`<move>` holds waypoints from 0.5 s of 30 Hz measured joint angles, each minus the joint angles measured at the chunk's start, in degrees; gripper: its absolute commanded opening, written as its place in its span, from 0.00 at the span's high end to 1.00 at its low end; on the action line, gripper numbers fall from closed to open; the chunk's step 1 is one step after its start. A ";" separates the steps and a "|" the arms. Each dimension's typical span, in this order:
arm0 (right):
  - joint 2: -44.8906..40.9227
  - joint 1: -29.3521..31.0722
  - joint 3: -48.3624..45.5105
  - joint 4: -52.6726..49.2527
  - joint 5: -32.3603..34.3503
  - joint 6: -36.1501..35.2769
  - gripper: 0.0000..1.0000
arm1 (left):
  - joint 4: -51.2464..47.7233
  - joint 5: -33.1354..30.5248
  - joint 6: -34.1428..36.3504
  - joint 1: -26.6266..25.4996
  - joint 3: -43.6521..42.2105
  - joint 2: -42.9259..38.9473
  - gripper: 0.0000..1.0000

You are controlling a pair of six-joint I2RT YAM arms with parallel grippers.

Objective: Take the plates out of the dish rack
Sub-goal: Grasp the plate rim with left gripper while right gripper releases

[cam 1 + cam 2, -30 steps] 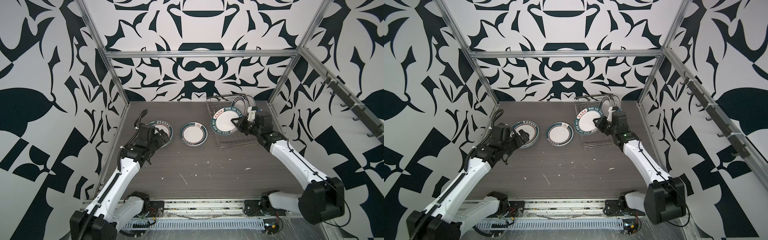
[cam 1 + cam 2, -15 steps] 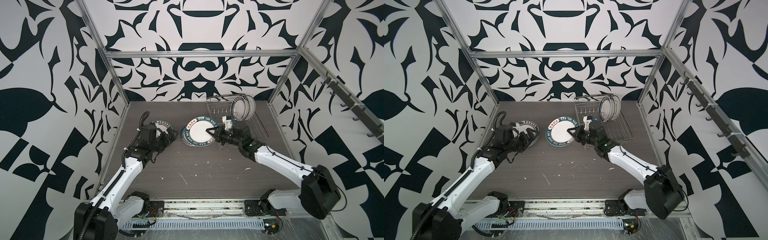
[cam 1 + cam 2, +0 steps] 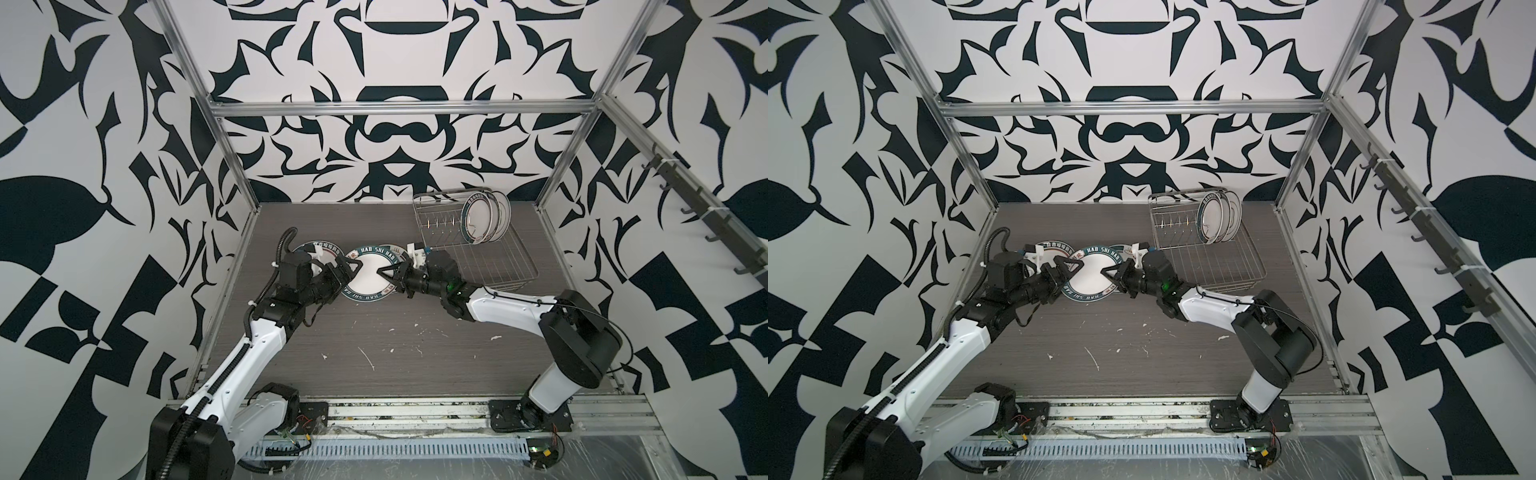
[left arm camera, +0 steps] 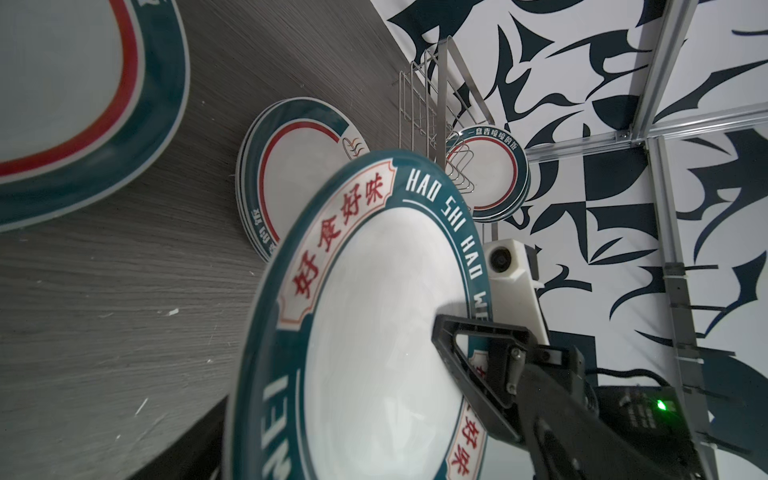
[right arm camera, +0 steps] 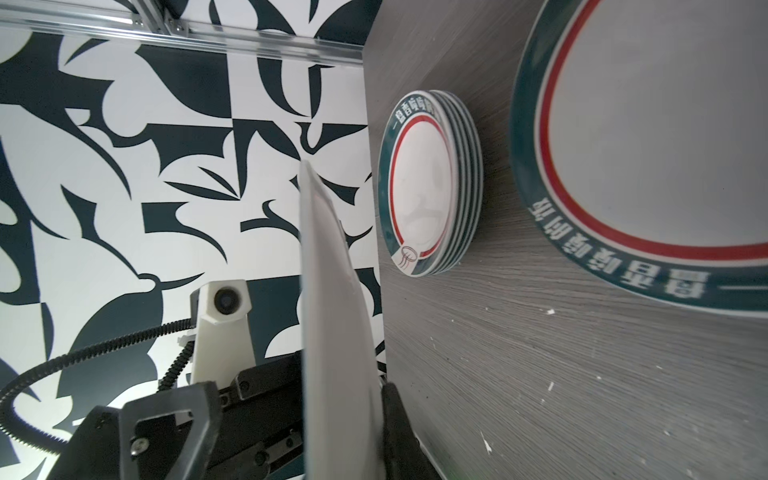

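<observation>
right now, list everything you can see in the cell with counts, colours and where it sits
held plate: one, white with a teal lettered rim, held over the middle stack
left stack: about five plates, white and teal, flat on the table behind the left gripper
middle stack: count unclear, white and teal, flat on the table beside the rack
racked plates: about three, white with teal rims, upright at the rack's far end
dish rack: one, silver wire, far right of the table
table: one, dark grey woodgrain
white flecks: several, scattered near the front
hook rail: one, grey, right wall
left gripper: black, open astride the held plate's left edge
right gripper: black, shut on its right edge
</observation>
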 measured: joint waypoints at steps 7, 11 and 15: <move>1.70 0.52 3.26 2.19 -1.18 0.37 0.92 | 1.14 1.77 -0.57 0.33 0.02 0.00 0.59; 3.54 0.66 4.66 4.11 -2.27 0.94 0.83 | -0.37 1.77 -1.07 0.94 0.02 -1.16 0.71; 4.46 0.81 5.57 4.85 -3.48 1.16 0.74 | -0.52 1.86 -1.07 1.57 0.26 -3.34 0.82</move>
